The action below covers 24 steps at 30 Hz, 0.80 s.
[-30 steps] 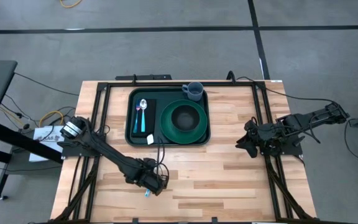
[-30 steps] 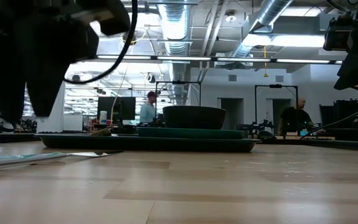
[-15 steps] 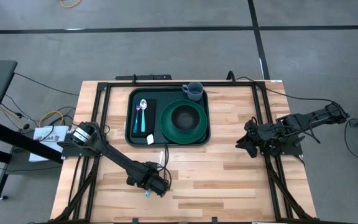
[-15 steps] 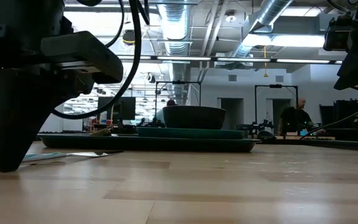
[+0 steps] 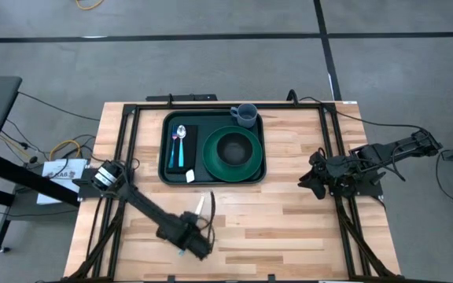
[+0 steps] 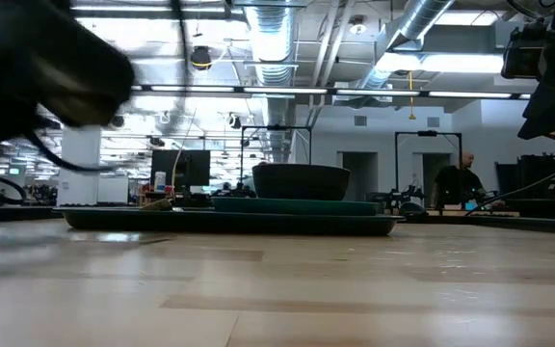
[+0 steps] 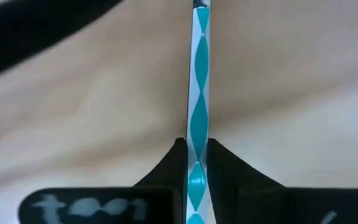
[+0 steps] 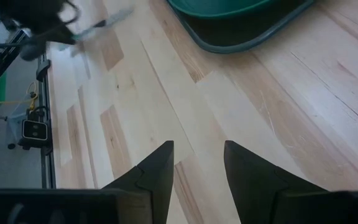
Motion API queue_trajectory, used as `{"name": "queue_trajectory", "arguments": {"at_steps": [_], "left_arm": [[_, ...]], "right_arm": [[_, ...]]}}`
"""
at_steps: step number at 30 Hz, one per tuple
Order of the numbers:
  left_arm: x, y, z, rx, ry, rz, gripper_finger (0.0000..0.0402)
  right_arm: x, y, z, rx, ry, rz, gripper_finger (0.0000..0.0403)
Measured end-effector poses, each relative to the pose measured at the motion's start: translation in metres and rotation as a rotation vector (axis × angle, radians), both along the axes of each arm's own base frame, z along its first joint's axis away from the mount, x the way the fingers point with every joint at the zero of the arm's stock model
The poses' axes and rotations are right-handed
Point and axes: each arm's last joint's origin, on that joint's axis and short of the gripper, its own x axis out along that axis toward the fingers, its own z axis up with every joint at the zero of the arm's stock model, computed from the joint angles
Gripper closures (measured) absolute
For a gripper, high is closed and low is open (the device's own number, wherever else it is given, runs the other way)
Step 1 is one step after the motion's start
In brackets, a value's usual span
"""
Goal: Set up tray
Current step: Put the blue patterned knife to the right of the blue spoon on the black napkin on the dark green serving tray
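Two arms are seen at the table. At the left, the left gripper [image 5: 197, 245] is held low over the front of the table, its fingers [image 7: 173, 163] clamped on the teal-and-white handle of a utensil [image 7: 198, 93]; in the high view the utensil's pale working end [image 5: 201, 205] is seen pointing toward the tray, though whether it is a knife or a fork cannot be made out. Farther back, at mid-table, the tray [image 5: 164, 146] is found, loaded with a spoon [image 5: 180, 145] on a black napkin [image 5: 191, 149], a black bowl on a green plate [image 5: 232, 151] and a grey cup [image 5: 244, 115]. At the right edge, the right gripper [image 5: 311, 180] is parked above bare wood, its fingers [image 8: 156, 169] spread with nothing between them.

For this step to be done well, the utensil should be kept level, carried clear over the raised rim, and laid on the napkin parallel to the spoon without the spoon being nudged. The grip should be released only once the handle is resting flat.

White lettering on the left gripper can be partly read.
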Motion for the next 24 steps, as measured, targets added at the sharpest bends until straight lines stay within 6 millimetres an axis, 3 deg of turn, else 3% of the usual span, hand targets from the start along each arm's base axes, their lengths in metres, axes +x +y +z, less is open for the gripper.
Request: {"name": "queue_trajectory", "arguments": {"at_steps": [7, 11, 17, 24], "left_arm": [[-0.012, -0.027, 0.049, 0.120, -0.015, 0.097, 0.0383], [-0.014, -0.029, 0.076, 0.228, -0.074, 0.187, 0.0383], [0.000, 0.012, 0.103, 0.360, -0.090, 0.247, 0.0383], [0.014, 0.095, 0.142, 0.516, -0.142, 0.215, 0.0383]], "right_arm": [[0.000, 0.000, 0.000, 0.000, 0.000, 0.002, 0.0269], [0.000, 0.000, 0.000, -0.001, 0.000, 0.003, 0.0269], [0.000, 0.000, 0.000, 0.001, 0.000, 0.003, 0.0269], [0.000, 0.000, 0.000, 0.008, 0.002, 0.011, 0.0269]]}}
